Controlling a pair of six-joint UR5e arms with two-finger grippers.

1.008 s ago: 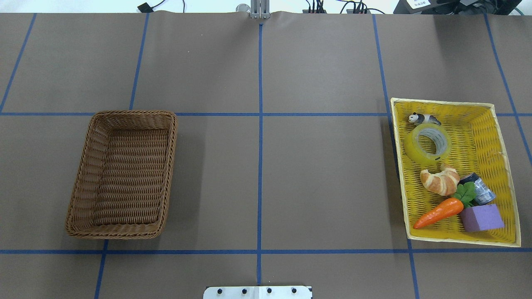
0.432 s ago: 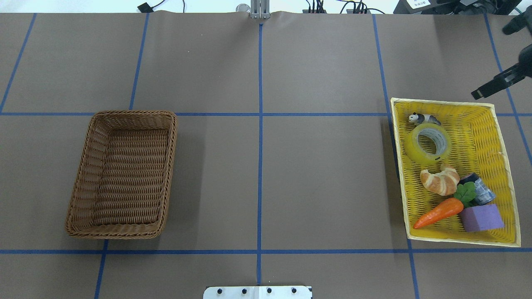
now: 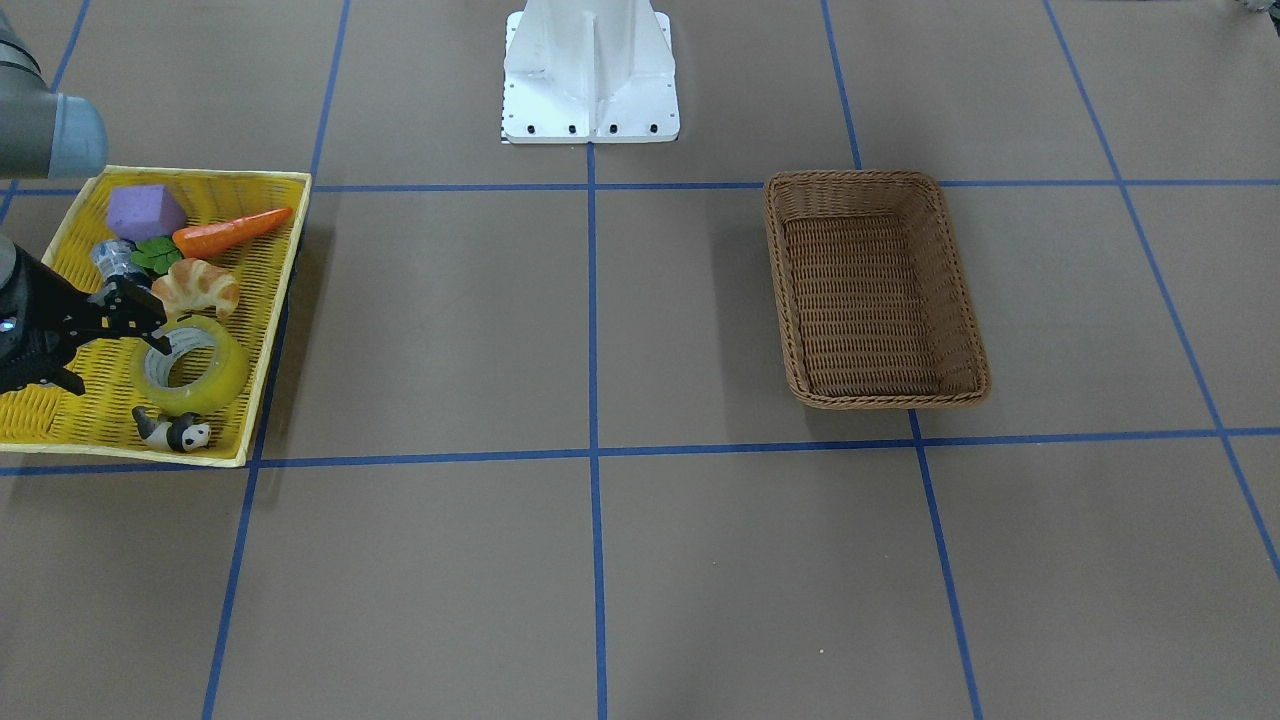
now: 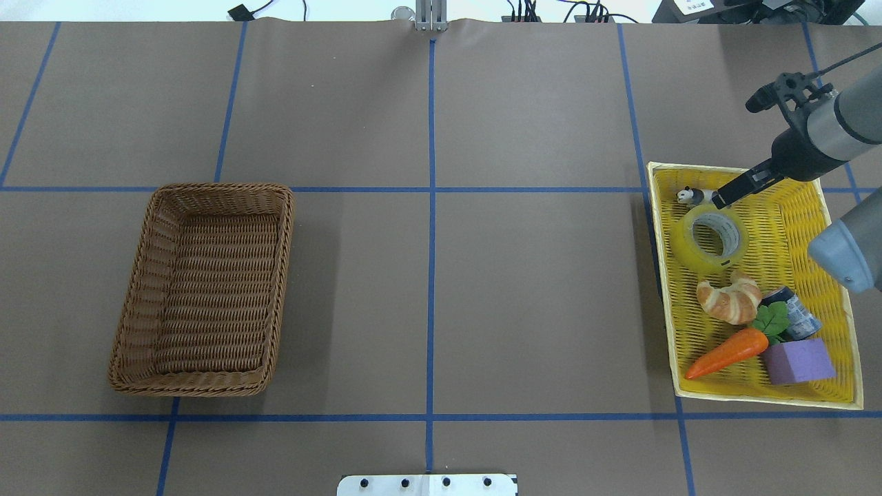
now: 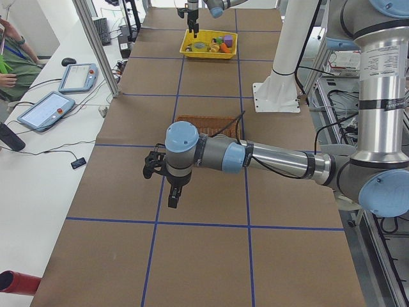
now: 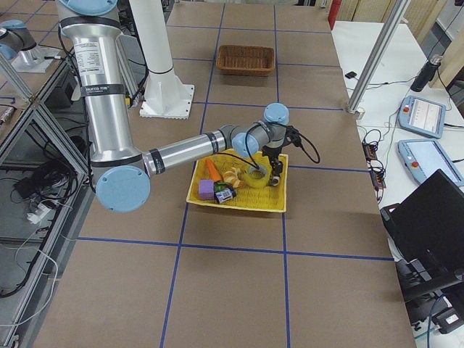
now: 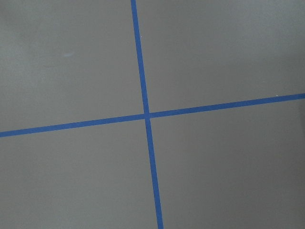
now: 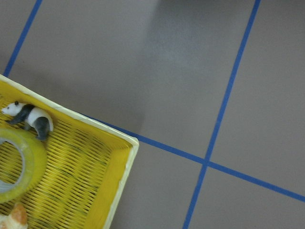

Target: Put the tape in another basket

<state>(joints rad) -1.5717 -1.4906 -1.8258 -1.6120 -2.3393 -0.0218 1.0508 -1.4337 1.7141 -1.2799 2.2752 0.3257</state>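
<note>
Overhead exterior: roll of translucent yellow packing tape (image 4: 710, 238) lying in the far half of the yellow woven tray (image 4: 837, 324), hole facing up, on the robot's right side of the desk (image 4: 537, 310). Just beyond the roll, a panda figurine (image 4: 701, 197); just nearer, a croissant (image 4: 730, 300). Further toward the robot, a carrot (image 4: 727, 353), a purple block (image 4: 799, 362) and a small grey can (image 4: 796, 313) on its side, carrot leaves over the can.

Right claw (image 4: 721, 199) reaching in from the right edge, tips over the far end of the tray, between panda and roll in this view. From the front-facing view, right claw (image 3: 155, 322) with fingers spread, nothing between them, tips beside the tape's rim; contact or not, cannot tell. Right wrist view: only the panda, a slice of the roll, a bit of the croissant and the tray's corner, no fingers.

Brown wicker basket (image 4: 207, 289) well apart, on the robot's left half of the desk.

Left claw (image 5: 172, 198) only in the exterior left view, hanging over bare desk near a blue line crossing; spread or pressed together, cannot tell.
</note>
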